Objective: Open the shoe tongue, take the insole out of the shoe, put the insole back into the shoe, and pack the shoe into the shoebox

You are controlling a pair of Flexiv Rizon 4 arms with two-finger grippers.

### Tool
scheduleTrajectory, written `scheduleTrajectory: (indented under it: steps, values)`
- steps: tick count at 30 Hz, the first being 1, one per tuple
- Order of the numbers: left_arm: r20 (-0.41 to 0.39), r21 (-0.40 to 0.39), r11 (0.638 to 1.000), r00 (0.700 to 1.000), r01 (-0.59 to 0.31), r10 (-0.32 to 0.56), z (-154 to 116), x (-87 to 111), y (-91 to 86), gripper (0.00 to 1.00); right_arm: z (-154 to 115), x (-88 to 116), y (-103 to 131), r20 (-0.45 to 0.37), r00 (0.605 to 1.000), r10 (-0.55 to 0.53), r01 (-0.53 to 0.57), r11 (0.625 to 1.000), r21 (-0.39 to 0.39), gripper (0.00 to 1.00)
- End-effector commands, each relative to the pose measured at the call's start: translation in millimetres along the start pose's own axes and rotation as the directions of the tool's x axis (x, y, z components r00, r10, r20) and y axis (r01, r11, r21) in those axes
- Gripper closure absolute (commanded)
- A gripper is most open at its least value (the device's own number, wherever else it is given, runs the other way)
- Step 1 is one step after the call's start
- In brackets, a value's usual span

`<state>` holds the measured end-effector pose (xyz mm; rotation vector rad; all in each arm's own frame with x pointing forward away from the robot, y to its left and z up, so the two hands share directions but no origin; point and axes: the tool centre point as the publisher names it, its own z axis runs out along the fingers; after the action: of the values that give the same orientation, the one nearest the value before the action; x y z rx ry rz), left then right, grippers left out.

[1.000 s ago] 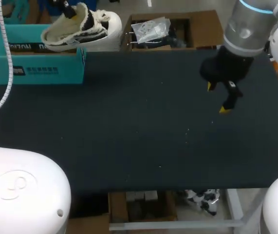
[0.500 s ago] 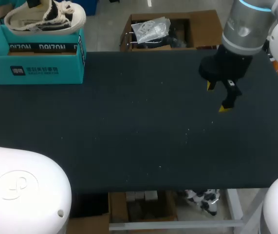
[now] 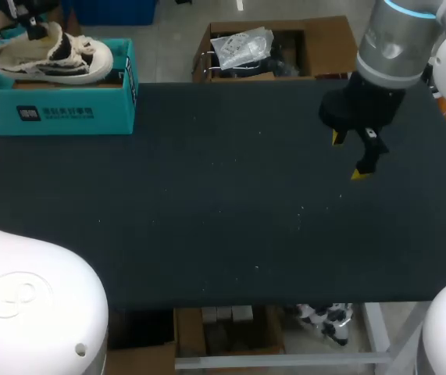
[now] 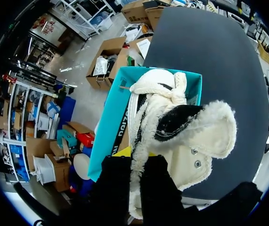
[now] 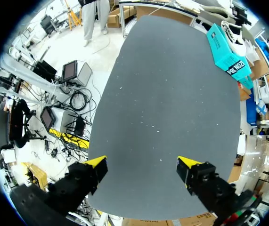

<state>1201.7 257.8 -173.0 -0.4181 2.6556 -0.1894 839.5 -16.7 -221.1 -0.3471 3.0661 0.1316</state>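
Observation:
A cream fleece-lined shoe (image 3: 51,58) with black trim lies in the top of the teal shoebox (image 3: 66,109) at the table's far left corner. My left gripper (image 3: 27,16) is above the shoe's heel end, shut on the shoe. In the left wrist view its black fingers (image 4: 115,183) pinch the shoe's (image 4: 172,127) fleecy collar over the shoebox (image 4: 108,127). My right gripper (image 3: 349,156) hangs open over the right part of the table, holding nothing. Its yellow-tipped fingers (image 5: 96,162) stand wide apart above bare table, and the shoebox (image 5: 226,54) is far ahead.
The black table top (image 3: 207,195) stretches between the shoebox and my right gripper. Its front edge runs along the near side, and the shoebox stands close to the far left edge.
My left gripper has carried the shoe leftward from the box's right end and lowered it into the box. The right arm has kept still.

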Motion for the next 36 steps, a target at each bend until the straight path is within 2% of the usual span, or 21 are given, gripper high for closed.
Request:
scheduleTrajectory:
  steps: [1,7,13,20,21,22,23,24,25,26,31,36]
  values:
    - [-0.036,0.015,1.0,0.999,-0.011,0.011,35,-10.0,8.8,1.0,-1,0,0,-0.002,1.0,0.0,0.0,1.0,0.002,0.0]
    - [-0.062,-0.02,0.999,0.998,-0.03,0.029,69,-6.3,21.6,1.0,-1,0,0,-0.002,1.0,0.0,0.0,1.0,0.002,0.0]
    - [-0.114,-0.017,0.997,0.991,-0.073,0.07,109,1.1,24.9,1.0,-1,0,0,-0.002,1.0,0.0,0.0,1.0,0.002,0.0]
    - [-0.17,-0.003,0.995,0.981,-0.095,0.093,140,1.5,32.3,1.0,-1,0,0,-0.002,1.0,0.0,0.0,1.0,0.002,0.0]
    - [-0.176,-0.008,0.996,0.981,-0.086,0.083,144,1.3,33.3,0.83,-1,0,0,-0.002,1.0,0.0,0.0,1.0,0.002,0.0]
    - [-0.182,-0.007,0.997,0.98,-0.081,0.078,147,0.6,34.4,0.57,-1,0,0,-0.002,1.0,0.0,0.0,1.0,0.002,0.0]
    - [-0.187,-0.005,0.997,0.98,-0.074,0.072,149,-0.6,35.3,0.39,-1,0,0,-0.002,1.0,0.0,0.0,1.0,0.002,0.0]
    - [-0.19,-0.002,0.998,0.98,-0.063,0.062,150,-1.8,35.6,0.27,-1,0,0,-0.002,1.0,0.0,0.0,1.0,0.002,0.0]
    - [-0.188,-0.003,0.998,0.98,-0.062,0.06,149,-2.4,35.4,0.05,-1,0,0,-0.002,1.0,0.0,0.0,1.0,0.002,0.0]
    - [-0.177,-0.001,0.999,0.983,-0.049,0.048,146,-4.2,34.8,0.0,-1,0,0,-0.002,1.0,0.0,0.0,1.0,0.002,0.0]
    - [-0.141,0.042,0.999,0.989,-0.034,0.039,112,-13.9,26.5,0.0,-1,0,0,-0.002,1.0,0.0,0.0,1.0,0.002,0.0]
    - [-0.115,0.023,0.999,0.993,-0.03,0.032,74,-18.4,7.5,0.0,-1,0,0,-0.002,1.0,0.0,0.0,1.0,0.002,0.0]
